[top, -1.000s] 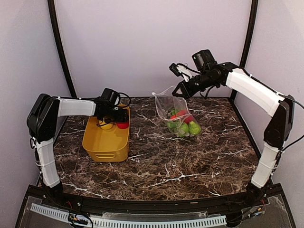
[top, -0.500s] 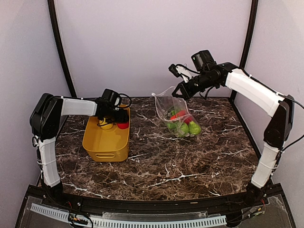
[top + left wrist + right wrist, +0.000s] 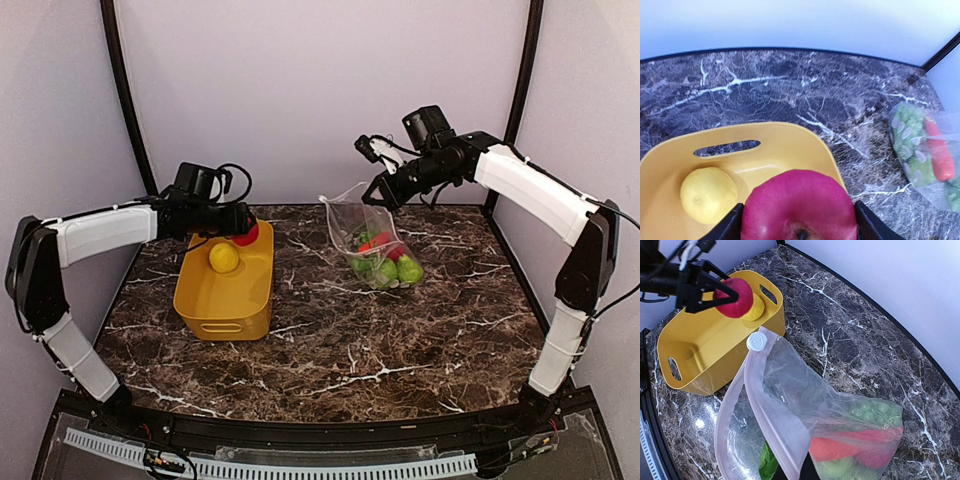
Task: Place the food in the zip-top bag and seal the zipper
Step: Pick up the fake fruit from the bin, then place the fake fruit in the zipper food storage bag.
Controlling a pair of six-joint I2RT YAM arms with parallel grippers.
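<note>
My left gripper (image 3: 240,232) (image 3: 799,222) is shut on a red apple (image 3: 247,236) (image 3: 799,202), held just above the far right corner of the yellow basket (image 3: 225,300). A yellow lemon (image 3: 223,257) (image 3: 708,194) lies inside the basket. My right gripper (image 3: 385,190) (image 3: 805,472) is shut on the rim of the zip-top bag (image 3: 375,245) (image 3: 790,390) and holds it up with its mouth open. The pinkish zipper (image 3: 762,410) carries a white slider (image 3: 756,341). Inside the bag lie green grapes (image 3: 870,412), a carrot (image 3: 850,440), leafy greens (image 3: 767,462) and green round pieces (image 3: 408,270).
The basket (image 3: 790,145) stands at the left of the marble table (image 3: 350,340), about a hand's width from the bag (image 3: 922,150). Pale walls and black frame posts close the back and sides.
The left arm has drawn back to the left and risen, lifting the red apple out of the basket and uncovering the lemon. The right arm and bag have stayed still.
</note>
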